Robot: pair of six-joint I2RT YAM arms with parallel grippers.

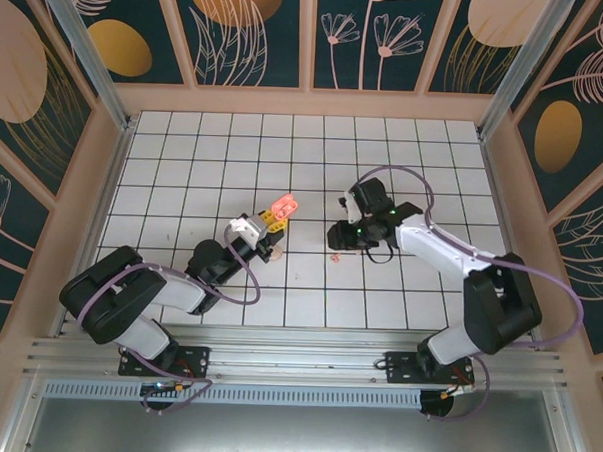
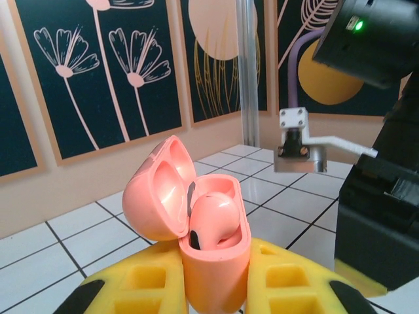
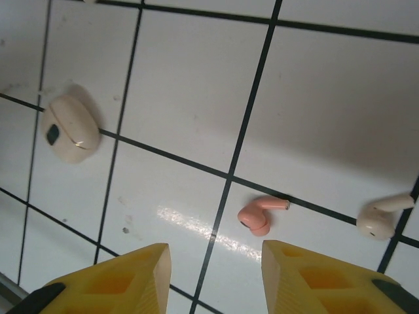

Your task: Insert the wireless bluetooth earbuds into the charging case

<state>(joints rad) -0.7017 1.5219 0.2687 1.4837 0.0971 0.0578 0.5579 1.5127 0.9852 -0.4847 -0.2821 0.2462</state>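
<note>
We held the open pink case (image 2: 216, 261) clamped in the left gripper (image 2: 216, 293), while our empty, part-open right gripper (image 3: 216, 275) risked knocking the rounded pink earbud (image 3: 260, 213) across the slick tile (image 3: 327, 118).

One earbud (image 2: 213, 222) sits in the open case (image 2: 216, 271), gripped in the left hand (image 2: 216, 288). On the worktop (image 3: 327, 98) a loose earbud (image 3: 262, 214) lies left of a second earbud (image 3: 378, 219) and right of a closed case (image 3: 69, 129).

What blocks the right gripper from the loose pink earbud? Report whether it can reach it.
Probably yes. The right gripper hangs open over the pink earbud, with nothing between them; the beige earbud sits off to one side, clear of the path.
</note>
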